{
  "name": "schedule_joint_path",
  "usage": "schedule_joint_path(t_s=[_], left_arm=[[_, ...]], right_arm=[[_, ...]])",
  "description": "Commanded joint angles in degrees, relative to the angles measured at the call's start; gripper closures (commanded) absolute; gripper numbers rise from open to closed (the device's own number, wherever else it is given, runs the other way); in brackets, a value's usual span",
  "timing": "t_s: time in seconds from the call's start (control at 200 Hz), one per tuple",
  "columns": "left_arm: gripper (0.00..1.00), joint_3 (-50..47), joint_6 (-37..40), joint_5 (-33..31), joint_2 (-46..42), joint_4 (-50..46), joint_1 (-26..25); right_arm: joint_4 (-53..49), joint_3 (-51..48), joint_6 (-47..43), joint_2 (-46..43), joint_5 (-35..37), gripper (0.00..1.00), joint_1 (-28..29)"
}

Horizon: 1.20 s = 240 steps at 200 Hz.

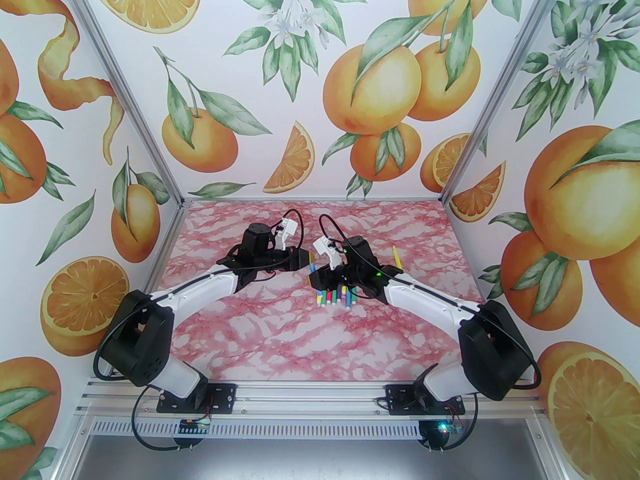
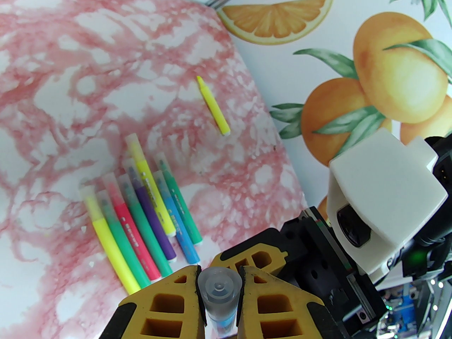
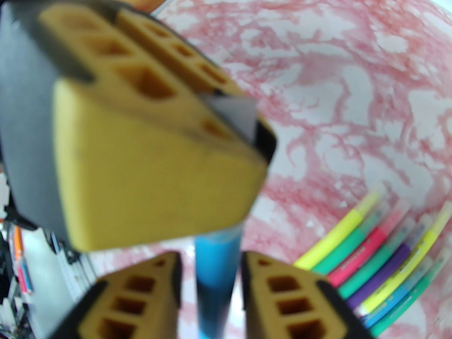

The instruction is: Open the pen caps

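Note:
My left gripper is shut on the pale translucent cap of a blue pen, held above the table. In the top view my left gripper meets my right gripper at this pen. My right gripper sits around the blue body, narrowly open, with a thin gap on one side. Several capped pens lie side by side on the table just below, also seen as a row of pens in the right wrist view.
A loose yellow pen with a bare tip lies apart, toward the back right of the pink marbled table. Orange-print walls close the table on three sides.

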Motion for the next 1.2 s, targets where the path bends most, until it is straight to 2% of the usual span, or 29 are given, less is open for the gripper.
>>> schedule_joint_path(t_s=[0.0, 0.16, 0.41, 0.635, 0.906, 1.031, 1.196], left_arm=[[1.00, 1.7, -1.2, 0.3, -2.2, 1.9, 0.2], [1.00, 2.6, -4.8, -0.3, -2.4, 3.0, 0.8], [1.00, 4.1, -4.5, -8.1, -3.7, -2.0, 1.3], [1.00, 1.1, -10.6, -10.7, -4.1, 2.9, 3.2], [1.00, 0.7, -12.6, -13.7, -4.9, 2.9, 4.4], [1.00, 2.4, -8.9, -14.3, -4.8, -1.6, 4.5], [1.00, 5.9, 1.8, -19.4, -5.8, -16.4, 4.5]], right_arm=[[1.3, -0.8, -0.2, 0.0, -1.4, 0.79, 0.4], [-0.4, -1.6, -1.2, -0.8, -1.6, 0.87, 0.4], [-3.5, -3.7, -3.0, -3.5, -1.3, 1.00, 0.4], [-4.6, -6.3, -3.7, -5.0, -1.9, 1.00, 0.3], [-2.2, -10.6, -2.8, -6.7, -2.6, 1.00, 0.4], [-2.5, -11.0, -2.9, -7.4, -1.0, 1.00, 0.3], [-8.0, -8.2, -3.9, -8.4, 8.2, 1.00, -0.9]])
